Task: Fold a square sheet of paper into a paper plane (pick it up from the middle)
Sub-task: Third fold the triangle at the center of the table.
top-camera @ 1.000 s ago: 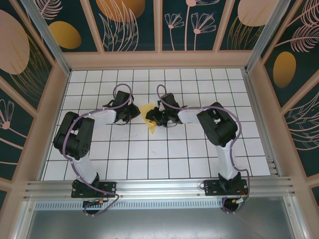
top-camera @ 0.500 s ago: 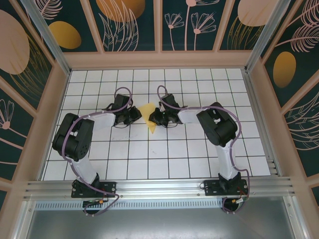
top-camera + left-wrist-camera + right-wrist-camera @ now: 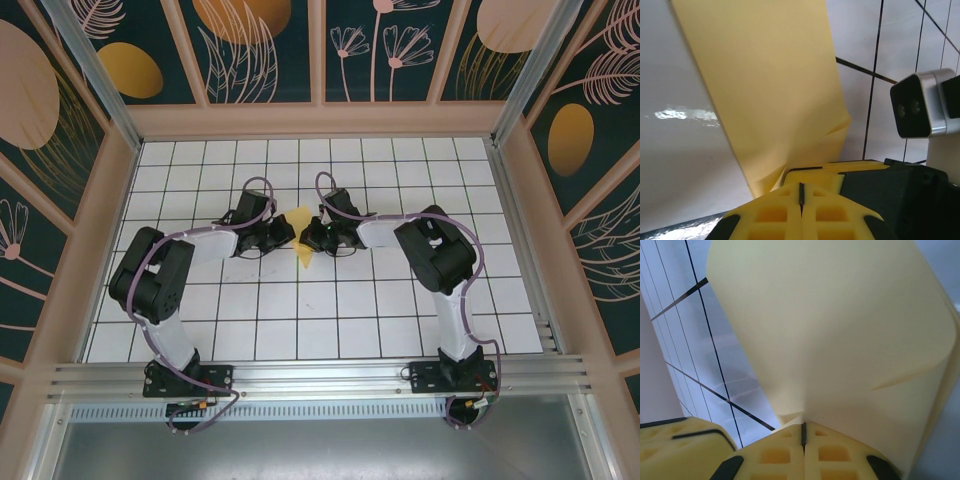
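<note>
Since a second ago the sheet of paper (image 3: 303, 250) looks narrower from above. The left arm (image 3: 215, 240) has swung in to its left edge, and both sets of jaws have gone from parted to closed.

Position: paper sits mid-table (image 3: 400, 300), slightly toward the far side, between the two wrists, left jaws on its left and right jaws on its right.

Shape: bowed and curling upward in both wrist views, with a soft crease and one crumpled corner. No sharp nose or wings.

Progress (judgement): pick-up from the middle looks achieved. Folding has barely begun, and the creases that make a pointed plane are still to do.

Right jaws: clenched, pads meeting along a thin seam, the paper running straight into that seam, so gripped.

Left jaws: also clenched pad to pad. The paper's lower edge tucks in at the pad tips, so it appears pinched, though less clearly.
</note>
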Controlling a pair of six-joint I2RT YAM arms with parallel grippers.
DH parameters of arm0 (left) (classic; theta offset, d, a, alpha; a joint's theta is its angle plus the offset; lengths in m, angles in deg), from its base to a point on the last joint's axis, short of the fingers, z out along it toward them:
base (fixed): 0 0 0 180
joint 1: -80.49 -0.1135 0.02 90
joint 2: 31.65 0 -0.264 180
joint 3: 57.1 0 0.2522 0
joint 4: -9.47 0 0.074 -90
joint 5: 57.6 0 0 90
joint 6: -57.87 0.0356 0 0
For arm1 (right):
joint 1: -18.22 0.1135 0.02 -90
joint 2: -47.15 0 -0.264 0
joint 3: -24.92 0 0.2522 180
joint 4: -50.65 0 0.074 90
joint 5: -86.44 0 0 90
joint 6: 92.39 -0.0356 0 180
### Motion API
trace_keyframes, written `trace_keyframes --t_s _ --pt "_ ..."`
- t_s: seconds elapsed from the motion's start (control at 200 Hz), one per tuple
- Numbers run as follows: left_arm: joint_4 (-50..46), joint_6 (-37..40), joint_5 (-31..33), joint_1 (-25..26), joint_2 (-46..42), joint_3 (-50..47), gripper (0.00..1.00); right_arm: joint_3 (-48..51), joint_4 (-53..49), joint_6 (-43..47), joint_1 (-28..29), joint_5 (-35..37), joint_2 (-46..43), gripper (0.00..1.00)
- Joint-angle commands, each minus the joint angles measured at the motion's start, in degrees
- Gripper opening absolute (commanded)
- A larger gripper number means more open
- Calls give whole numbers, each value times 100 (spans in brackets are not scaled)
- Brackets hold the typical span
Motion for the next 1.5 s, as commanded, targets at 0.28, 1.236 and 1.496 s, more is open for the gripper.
trace_keyframes --t_s 0.28,1.236,1.496 --pt "-127 -20 29 88 347 208 0 2 -175 66 19 3 197 0" --pt "-688 222 656 106 612 314 0 590 -151 597 76 -646 -889 0" --pt "-705 213 704 107 610 320 0 895 -179 682 193 -788 -946 0"
